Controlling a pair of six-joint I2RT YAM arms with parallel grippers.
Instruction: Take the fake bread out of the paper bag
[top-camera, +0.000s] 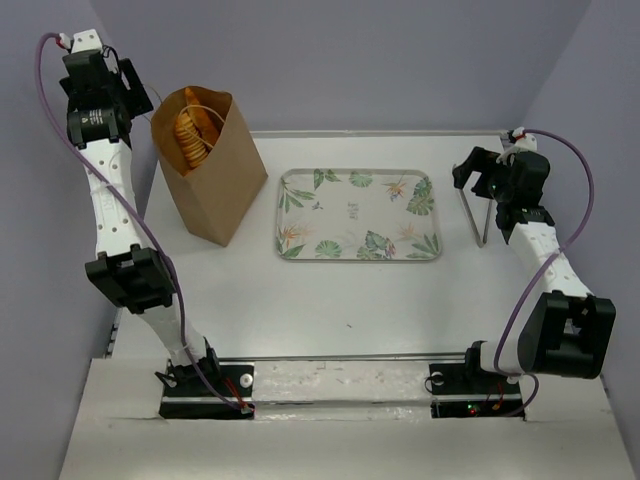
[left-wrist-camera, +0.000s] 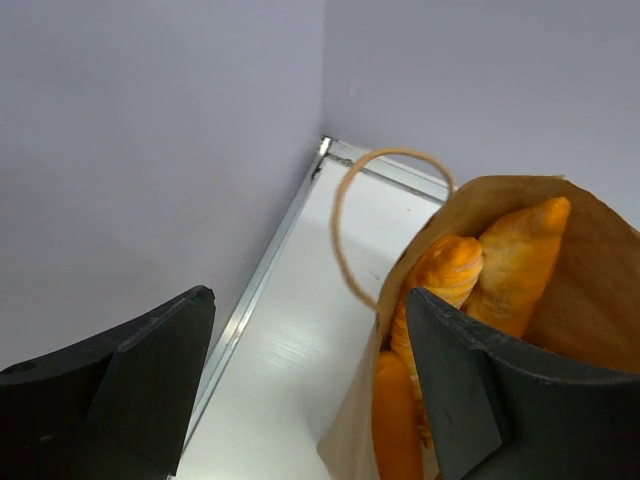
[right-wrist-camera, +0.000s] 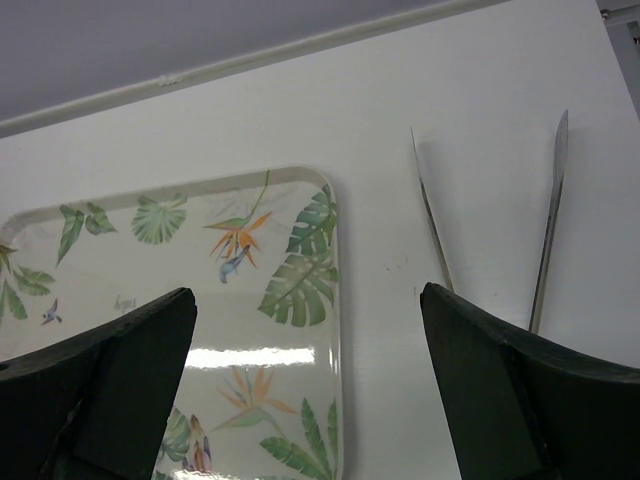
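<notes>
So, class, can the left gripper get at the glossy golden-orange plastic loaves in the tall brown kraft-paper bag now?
Probably yes: the left gripper is open beside the open-topped bag and the loaves stand uncovered; a cord handle loops nearby.

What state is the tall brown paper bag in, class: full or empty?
Not empty. The tall brown paper bag stands upright, with glossy orange plastic loaves showing inside its open top.

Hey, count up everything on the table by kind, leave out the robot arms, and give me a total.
Paper bag: 1
Bread loaves showing in the bag: 3
Tray: 1
Tongs: 1 pair
Total: 6
</notes>
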